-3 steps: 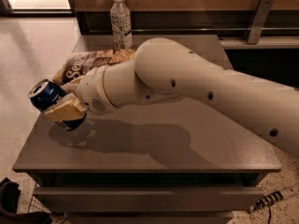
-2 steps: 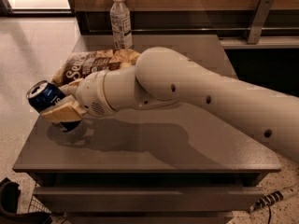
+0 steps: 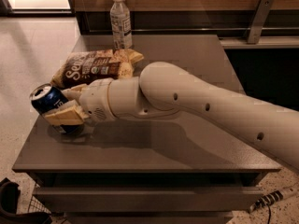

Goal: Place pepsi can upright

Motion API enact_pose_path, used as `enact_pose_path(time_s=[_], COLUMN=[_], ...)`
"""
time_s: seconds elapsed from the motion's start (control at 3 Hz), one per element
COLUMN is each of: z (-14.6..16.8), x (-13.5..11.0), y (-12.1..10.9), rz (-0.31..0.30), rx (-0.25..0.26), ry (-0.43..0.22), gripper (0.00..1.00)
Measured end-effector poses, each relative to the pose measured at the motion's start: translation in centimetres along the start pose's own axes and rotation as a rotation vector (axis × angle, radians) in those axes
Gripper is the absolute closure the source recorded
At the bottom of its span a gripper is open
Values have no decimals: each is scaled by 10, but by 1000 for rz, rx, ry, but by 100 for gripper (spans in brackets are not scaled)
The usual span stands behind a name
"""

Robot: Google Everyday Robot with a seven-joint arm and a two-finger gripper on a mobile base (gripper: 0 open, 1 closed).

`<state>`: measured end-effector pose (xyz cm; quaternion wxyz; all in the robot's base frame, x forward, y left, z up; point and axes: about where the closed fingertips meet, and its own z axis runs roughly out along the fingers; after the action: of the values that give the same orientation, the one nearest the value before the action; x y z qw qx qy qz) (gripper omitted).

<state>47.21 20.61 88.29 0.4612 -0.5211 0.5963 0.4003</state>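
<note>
The pepsi can point(image 3: 47, 100) is dark blue with a silver top. It is tilted, its top pointing up and to the left, held just above the left edge of the grey table point(image 3: 154, 148). My gripper point(image 3: 63, 107) is shut on the can, one cream finger point(image 3: 63, 116) in front of it and the other behind. The white arm reaches in from the right across the table. The can's lower end shows below the finger.
A brown snack bag point(image 3: 96, 66) lies on the table just behind my wrist. A clear plastic water bottle point(image 3: 120, 21) stands upright at the table's far edge. The floor lies to the left of the table. A drawer front runs below the table's near edge.
My gripper and the can have shifted slightly, staying near the table's left edge. The can has stayed tilted in the grip. The bag and bottle have not moved.
</note>
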Motion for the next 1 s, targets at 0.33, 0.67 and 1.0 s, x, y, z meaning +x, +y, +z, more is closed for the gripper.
enact_pose_path(time_s=[0.33,0.67,1.0], z=[-10,-20,-19], x=[17,26,25], y=[-1,-4,-2], rz=[47,66,64], rx=[42,73,70], ry=[-20,-19,-18], gripper=[100,87,63])
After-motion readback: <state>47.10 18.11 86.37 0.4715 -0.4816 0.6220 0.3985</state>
